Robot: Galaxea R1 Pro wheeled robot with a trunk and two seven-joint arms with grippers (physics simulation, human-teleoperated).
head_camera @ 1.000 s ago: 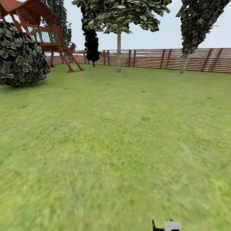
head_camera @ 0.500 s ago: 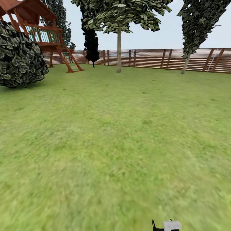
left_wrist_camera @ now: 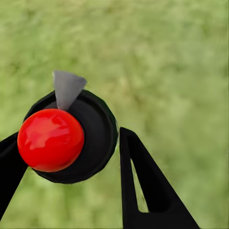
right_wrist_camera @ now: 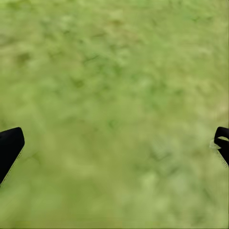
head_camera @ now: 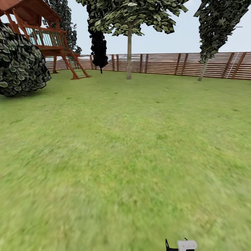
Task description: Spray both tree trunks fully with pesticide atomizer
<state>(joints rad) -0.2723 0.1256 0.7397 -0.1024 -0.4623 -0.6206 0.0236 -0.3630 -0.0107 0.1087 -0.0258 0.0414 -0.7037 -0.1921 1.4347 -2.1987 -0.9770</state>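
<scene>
Across the head view, a green grass lawn (head_camera: 125,146) runs back to a brown horizontal-slat wooden fence (head_camera: 164,63) at its far edge. Near that far edge stands a tall tree with a straight, pale grey-brown bare trunk (head_camera: 129,55) under a spreading dark-green leafy crown (head_camera: 134,15), and toward the far right corner a second tree with a leaning thin trunk (head_camera: 202,69). A black narrow column-shaped tree (head_camera: 99,47) stands just left of the first trunk, by the fence. At the far left corner are a red-brown wooden play tower with a ladder (head_camera: 52,38) and, nearer, a round dark leafy bush (head_camera: 21,64). At the bottom edge of this view a small white and black part of the robot (head_camera: 183,245) pokes in. From the left wrist view, the left end effector (left_wrist_camera: 71,157) is closed around the pesticide atomizer (left_wrist_camera: 71,136), a black round body with a glossy red ball top and a grey pointed nozzle, its black fingers (left_wrist_camera: 148,186) on either side, above grass. From the right wrist view, the right end effector (right_wrist_camera: 114,148) is spread wide with nothing between its black fingertips (right_wrist_camera: 9,150), over grass.
</scene>
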